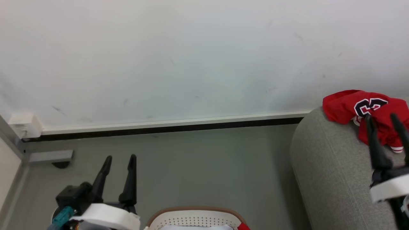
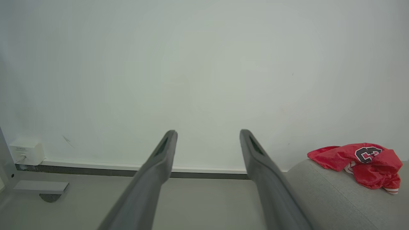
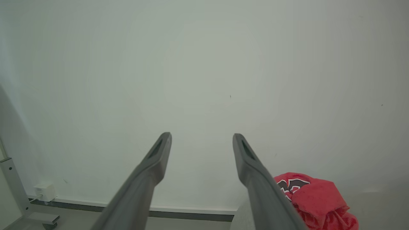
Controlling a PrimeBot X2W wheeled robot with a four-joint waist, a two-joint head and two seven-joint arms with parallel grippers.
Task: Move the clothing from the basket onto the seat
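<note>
A crumpled red jersey (image 1: 367, 111) with a black-and-white number lies on top of the light grey seat (image 1: 332, 169) at the right; it also appears as the jersey (image 2: 361, 161) on the seat (image 2: 335, 198) and the jersey (image 3: 316, 198). The white perforated basket (image 1: 195, 218) with a brown rim peeks in at the bottom centre, with white cloth and a red scrap (image 1: 244, 226) inside. My left gripper (image 1: 120, 158) hovers open over the floor left of the basket. My right gripper (image 1: 381, 116) is open just in front of the jersey, holding nothing.
A white wall (image 1: 191, 57) with a dark baseboard (image 1: 159, 129) runs across the back. A small white box (image 1: 24, 124) sits at the wall's left end, beside a grey frame foot with a caster (image 1: 52, 158). Grey floor (image 1: 207, 166) lies between basket and wall.
</note>
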